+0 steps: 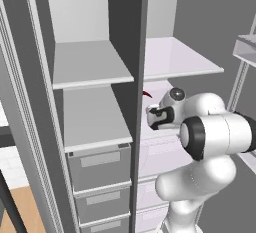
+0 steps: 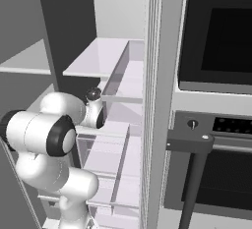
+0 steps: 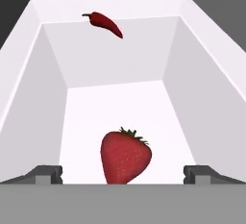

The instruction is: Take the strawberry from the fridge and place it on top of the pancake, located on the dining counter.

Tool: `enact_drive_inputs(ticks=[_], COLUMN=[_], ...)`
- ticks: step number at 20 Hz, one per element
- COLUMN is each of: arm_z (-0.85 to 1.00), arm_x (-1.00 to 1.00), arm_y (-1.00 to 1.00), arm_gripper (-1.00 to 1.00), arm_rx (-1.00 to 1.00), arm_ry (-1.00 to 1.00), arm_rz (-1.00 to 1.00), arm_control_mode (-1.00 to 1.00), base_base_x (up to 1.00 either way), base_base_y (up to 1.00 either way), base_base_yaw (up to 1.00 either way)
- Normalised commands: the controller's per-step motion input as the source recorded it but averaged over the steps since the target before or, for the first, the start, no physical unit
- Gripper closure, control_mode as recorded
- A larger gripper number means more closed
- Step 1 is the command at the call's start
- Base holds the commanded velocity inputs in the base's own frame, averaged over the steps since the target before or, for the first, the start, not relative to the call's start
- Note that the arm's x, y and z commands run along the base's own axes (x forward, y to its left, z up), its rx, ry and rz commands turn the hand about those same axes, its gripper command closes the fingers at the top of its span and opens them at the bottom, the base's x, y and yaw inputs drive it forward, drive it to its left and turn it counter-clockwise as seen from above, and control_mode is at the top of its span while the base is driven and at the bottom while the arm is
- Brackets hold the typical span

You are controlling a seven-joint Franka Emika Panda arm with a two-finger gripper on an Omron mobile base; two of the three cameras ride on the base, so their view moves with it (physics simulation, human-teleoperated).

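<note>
The fridge (image 1: 95,67) is being shown with its doors swung open, white shelves and grey drawer fronts being exposed in the left base view, and the white arm is being reached into the right-hand compartment at middle height. In the hand view the gripper (image 3: 124,174) is being held with its jaws spread wide, the two dark fingertips (image 3: 45,174) being seen at the lower left and lower right corners of the picture with a broad gap between them. The strawberry (image 3: 125,156) is being framed in that gap, close in front of the hand, on the white floor of a pale walled shelf space; it is not being touched by either fingertip, and nothing is being pinched. A darker, thin, elongated red pepper (image 3: 104,23) is being seen well beyond the berry, near the far wall of the same compartment and toward its upper left in the hand view. A sliver of that red item (image 1: 147,94) is also being glimpsed just above the wrist in the left base view. In the right base view a dark oven (image 2: 216,125) is being shown to the right of the open fridge door.
</note>
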Motion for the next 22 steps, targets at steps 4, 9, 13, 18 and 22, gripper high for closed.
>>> enact_drive_inputs(ticks=[4, 9, 13, 18, 22], arm_z=[-0.18, -0.19, -0.18, -0.12, -0.18], arm_x=[0.25, 0.12, 0.13, 0.18, 0.13], arm_y=[0.00, 0.00, -0.02, -0.08, -0.09], arm_gripper=[-1.00, -1.00, -1.00, -1.00, 1.00], arm_rx=[0.01, 0.01, 0.01, 0.01, 0.00], arm_ry=[0.02, 0.01, 0.00, 0.00, 0.00], arm_rz=[0.00, 0.00, 0.00, 0.00, 0.00], arm_control_mode=[-1.00, -1.00, -1.00, -1.00, -1.00], base_base_x=[0.00, 0.00, 0.00, 0.00, 0.00], base_base_y=[0.00, 0.00, 0.00, 0.00, 0.00], base_base_yaw=[0.00, 0.00, 0.00, 0.00, 0.00])
